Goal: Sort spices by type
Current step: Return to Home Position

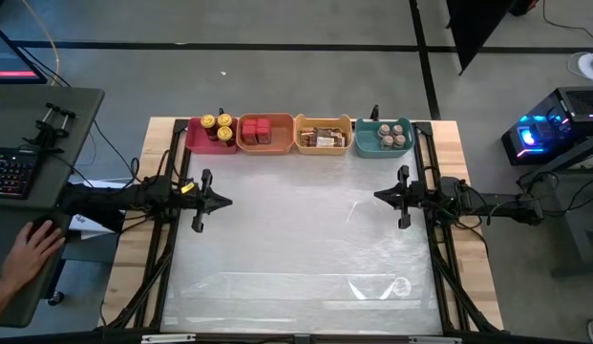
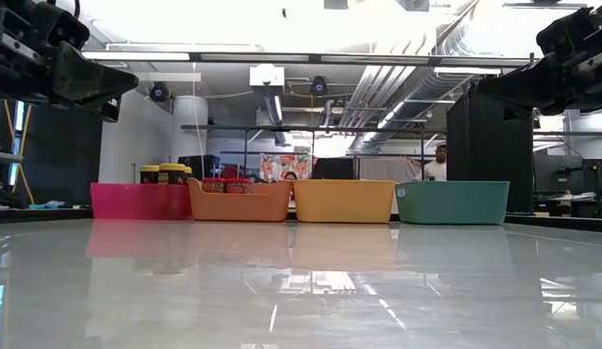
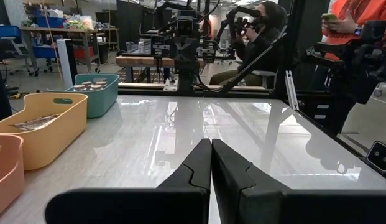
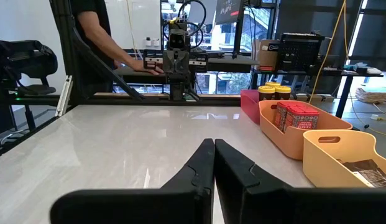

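Four bins stand in a row along the table's far edge. The pink bin [image 1: 199,139] holds yellow-lidded jars [image 1: 217,124]. The orange bin [image 1: 264,133] holds small red boxes [image 4: 296,116]. The yellow bin [image 1: 323,134] holds flat foil packets [image 1: 322,137]. The teal bin [image 1: 384,137] holds grey-brown-lidded jars [image 1: 393,133]. My left gripper [image 1: 229,202] hovers shut above the table's left side, my right gripper [image 1: 377,196] shut above its right side, both pointing toward the table's middle and holding nothing.
The glossy table top [image 1: 296,239] between the arms carries no objects. A person's hand [image 1: 29,250] rests at a desk left of the table, beside a keyboard [image 1: 8,172]. People show in the room beyond the table [image 3: 258,37].
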